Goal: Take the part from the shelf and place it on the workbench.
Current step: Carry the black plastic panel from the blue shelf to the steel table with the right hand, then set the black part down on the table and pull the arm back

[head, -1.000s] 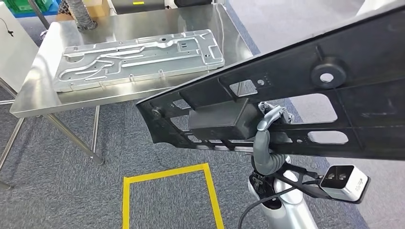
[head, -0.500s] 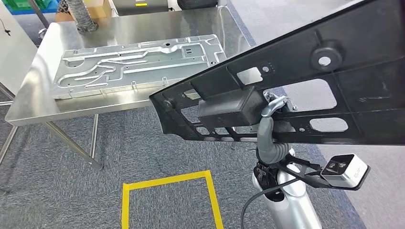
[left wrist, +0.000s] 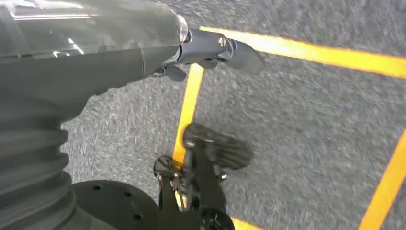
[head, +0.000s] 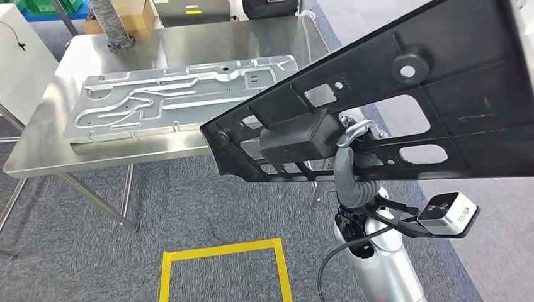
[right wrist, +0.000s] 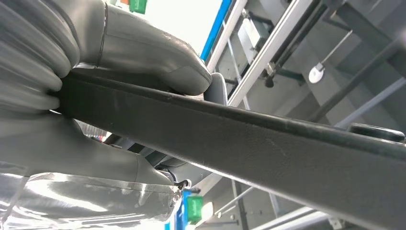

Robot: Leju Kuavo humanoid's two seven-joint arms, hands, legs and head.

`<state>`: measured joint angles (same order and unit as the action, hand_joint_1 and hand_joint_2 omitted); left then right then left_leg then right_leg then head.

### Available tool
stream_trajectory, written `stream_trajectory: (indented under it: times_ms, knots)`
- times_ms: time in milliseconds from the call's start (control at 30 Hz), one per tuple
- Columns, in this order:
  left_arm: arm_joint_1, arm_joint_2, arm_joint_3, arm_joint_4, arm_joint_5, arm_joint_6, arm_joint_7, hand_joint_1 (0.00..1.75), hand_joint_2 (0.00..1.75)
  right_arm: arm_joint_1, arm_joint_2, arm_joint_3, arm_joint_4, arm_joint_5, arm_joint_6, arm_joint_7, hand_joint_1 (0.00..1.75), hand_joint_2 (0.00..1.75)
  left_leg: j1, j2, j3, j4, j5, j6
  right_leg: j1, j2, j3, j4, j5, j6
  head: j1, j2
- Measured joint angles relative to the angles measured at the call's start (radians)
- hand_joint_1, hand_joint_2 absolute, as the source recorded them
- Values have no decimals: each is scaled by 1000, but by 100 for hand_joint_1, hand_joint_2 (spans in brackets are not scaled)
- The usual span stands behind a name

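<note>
The part is a large black plastic panel (head: 441,113) with holes and a boxy block on its underside. It hangs tilted in the air at the right of the head view, its lower end over the workbench's near right corner. My right hand (head: 350,154) grips it from below at its lower edge. In the right wrist view the thumb (right wrist: 158,62) and fingers clamp the panel's edge (right wrist: 249,134). The steel workbench (head: 208,38) stands ahead to the left. My left hand (left wrist: 143,43) hangs over the carpet and holds nothing.
A silver stamped metal plate (head: 176,94) lies across the workbench's middle. A grey ribbed hose (head: 110,25) and a cardboard box (head: 135,12) sit at its far edge. A yellow tape square (head: 220,251) marks the grey carpet below. A white cabinet (head: 16,56) stands at far left.
The whole view has shifted: the workbench and the yellow square now sit lower in the picture, so the camera has moved. The panel stays in my right hand, reaching slightly more over the bench corner.
</note>
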<state>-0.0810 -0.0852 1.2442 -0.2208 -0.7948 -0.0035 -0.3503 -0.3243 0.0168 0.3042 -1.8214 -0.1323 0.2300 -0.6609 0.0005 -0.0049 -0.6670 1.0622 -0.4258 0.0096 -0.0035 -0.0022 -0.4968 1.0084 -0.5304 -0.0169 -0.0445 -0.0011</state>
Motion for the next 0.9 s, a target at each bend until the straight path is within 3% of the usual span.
stream_trajectory:
  times_ms: [33,67,167,233,300,367,400,433,467,533,567,633,700,767,833,867,900]
  knots:
    - [2,0,0,0,0,0,1,0,175,0,0,0,1,2,2,0,175,175,-5,2,2,-26,31,5,0,1,3,-3,-5,5,0,0]
    - [3,0,0,0,-1,0,1,0,175,0,0,1,2,4,3,0,175,175,-8,2,0,-35,39,9,0,2,5,-4,-6,11,0,0]
    - [4,0,1,0,-1,-1,-1,0,175,-6,0,1,0,7,5,0,175,175,-3,-2,24,-53,34,22,-1,2,-6,30,-2,27,0,0]
    - [0,0,1,0,0,-1,-6,0,175,-12,0,2,-2,7,7,-1,175,175,1,-4,46,-63,25,29,-3,2,-67,133,-18,34,0,0]
    - [-3,1,1,0,0,-2,-9,0,175,-11,0,2,-2,7,8,-2,175,175,1,-7,65,-64,9,32,-5,2,-153,248,-68,40,0,0]
    - [-3,1,1,0,1,-2,-13,0,175,-9,0,2,-2,7,8,-2,175,175,1,-10,89,-64,-11,31,-7,2,-201,275,-96,45,0,0]
    - [-3,1,1,0,1,-2,-14,0,175,-9,0,2,-2,7,8,-3,175,175,1,-12,103,-64,-21,29,-8,2,-203,241,-75,45,0,0]
    - [-2,1,1,0,1,-3,-15,0,175,-9,0,2,-2,7,8,-3,175,175,1,-13,118,-64,-32,27,-8,2,-192,183,-29,43,0,0]
    - [-3,1,1,0,0,-3,-16,0,175,-10,0,2,-2,7,7,-4,175,175,1,-14,129,-64,-42,25,-8,2,-178,115,35,40,0,0]
    - [-5,0,1,0,-1,-4,-16,0,175,-12,0,2,-3,8,4,-8,175,175,-1,-16,144,-64,-59,15,-3,2,-160,23,118,29,0,0]
    - [-6,1,1,0,-2,-3,-15,0,175,-13,-1,1,-5,11,1,-10,175,175,-2,-17,147,-62,-64,9,-1,3,-157,5,133,22,0,0]
    - [-7,2,1,0,-2,-3,-15,0,175,-14,-1,0,-13,20,-9,-14,175,175,-2,-17,153,-54,-67,-3,-1,5,-146,-1,128,9,-1,0]
    - [-9,3,1,0,-1,-2,-15,0,175,-20,-2,-2,-21,31,-17,-17,175,175,0,-12,130,1,-70,-12,-5,4,-126,-6,119,-3,0,0]
    - [-12,2,1,0,0,-2,-15,0,175,-29,-2,-3,-25,50,-32,-18,175,175,4,-7,59,120,-102,-20,-6,2,-107,-8,106,-11,0,0]
    - [-11,2,1,0,3,-3,-15,0,175,-37,-2,-6,-25,73,-52,-14,175,175,7,-4,-18,223,-156,-25,-4,3,-92,-8,91,-13,-1,0]
    - [-10,2,1,0,4,-3,-15,0,175,-42,-2,-9,-25,80,-61,-10,175,175,7,-4,-39,234,-168,-25,-3,3,-81,-8,82,-13,0,0]
    - [-9,2,1,0,4,-3,-15,0,175,-48,-2,-12,-24,84,-68,-6,175,175,7,-3,-43,212,-158,-23,-3,4,-70,-8,73,-12,0,0]
